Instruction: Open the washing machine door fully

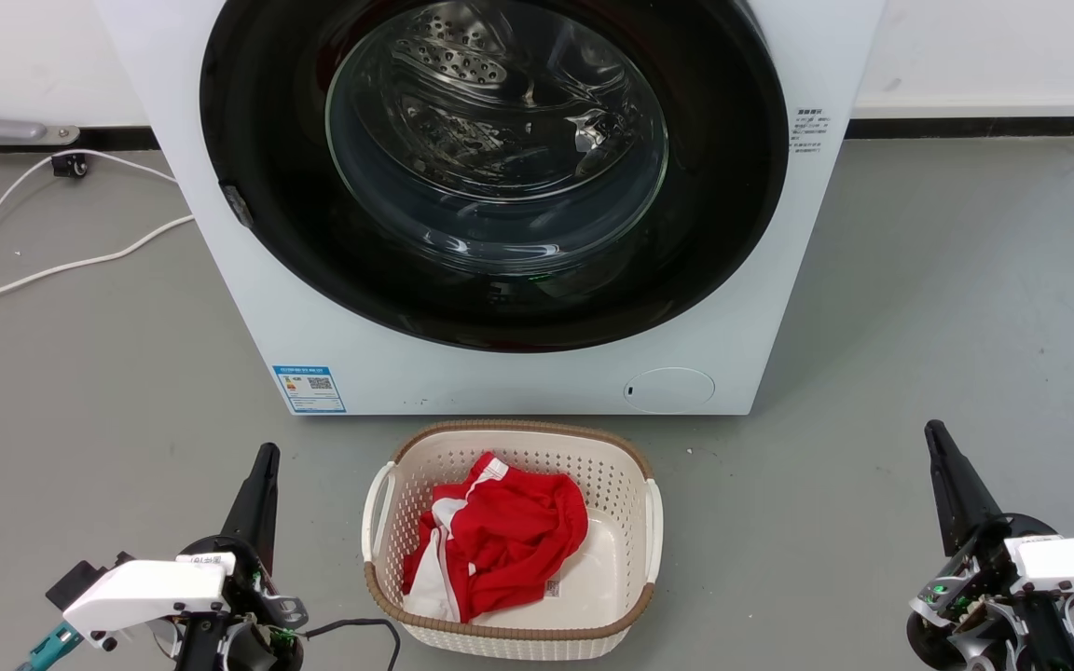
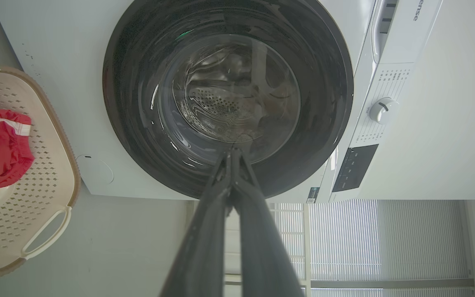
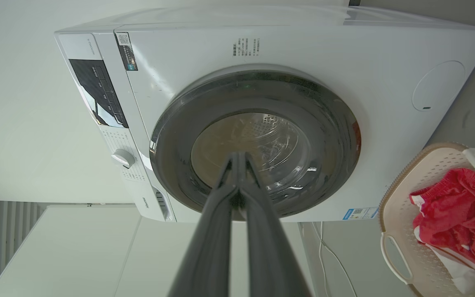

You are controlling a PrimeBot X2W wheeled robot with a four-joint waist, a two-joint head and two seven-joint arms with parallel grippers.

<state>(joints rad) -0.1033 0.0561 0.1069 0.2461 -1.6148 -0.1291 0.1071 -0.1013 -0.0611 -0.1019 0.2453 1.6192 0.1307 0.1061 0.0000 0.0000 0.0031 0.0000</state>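
We face the washer [image 1: 500,373], which stands on the floor [image 1: 919,308] at the far side of the scene. Its door [image 1: 714,186] is closed, the black ring lying flush against the white front. Through the glass [image 1: 500,168] at the door's centre we see the steel drum [image 1: 462,61]. Our left gripper [image 1: 265,458] is low at the near left, well apart from the door. Its two fingers are pressed together with nothing between them, and our left wrist view shows the tips meeting. Our right gripper [image 1: 936,440] is at the near right, likewise well short of the washer, its fingers closed on each other and holding nothing. Between the two, just in front of the washer, sits a basket [image 1: 518,431] with a red garment [image 1: 509,540] in it. A blue sticker [image 1: 309,389] marks the washer's lower left corner, and a white cable [image 1: 52,270] trails over the floor at the far left.
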